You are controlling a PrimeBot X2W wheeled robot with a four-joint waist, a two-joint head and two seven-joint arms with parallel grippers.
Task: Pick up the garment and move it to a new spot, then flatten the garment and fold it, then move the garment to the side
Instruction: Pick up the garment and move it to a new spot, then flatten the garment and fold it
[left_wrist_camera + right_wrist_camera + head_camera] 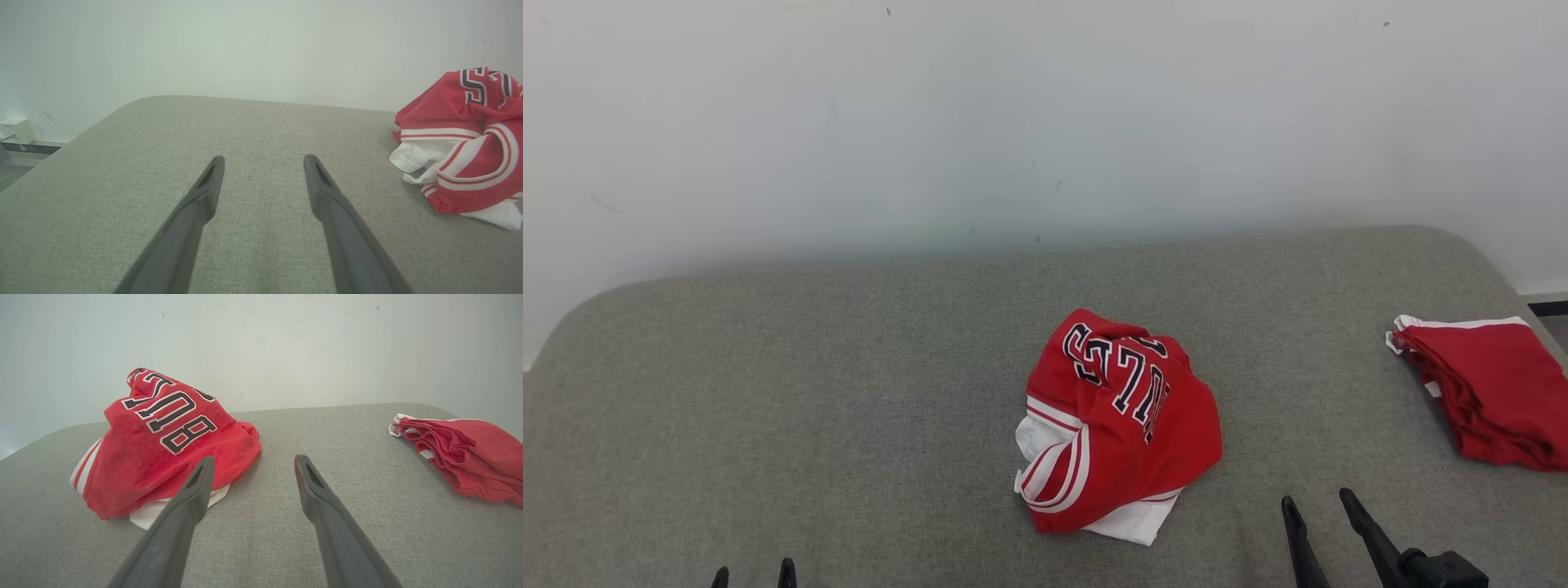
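Both my hands are spread and empty: my left hand (752, 574) well apart from the crumpled red jersey (1119, 425), my right hand (1316, 498) near it. The jersey sits bunched in the middle of the table (849, 392). If I pinch only a loose outer fold, I reckon one layer will lift and the rest will drag. I count one jersey, one folded red pile (1494, 392) and two hands.

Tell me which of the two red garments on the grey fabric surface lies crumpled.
The red-and-white jersey with dark lettering, bunched in a heap in the middle. The plain red garment at the right edge lies folded.
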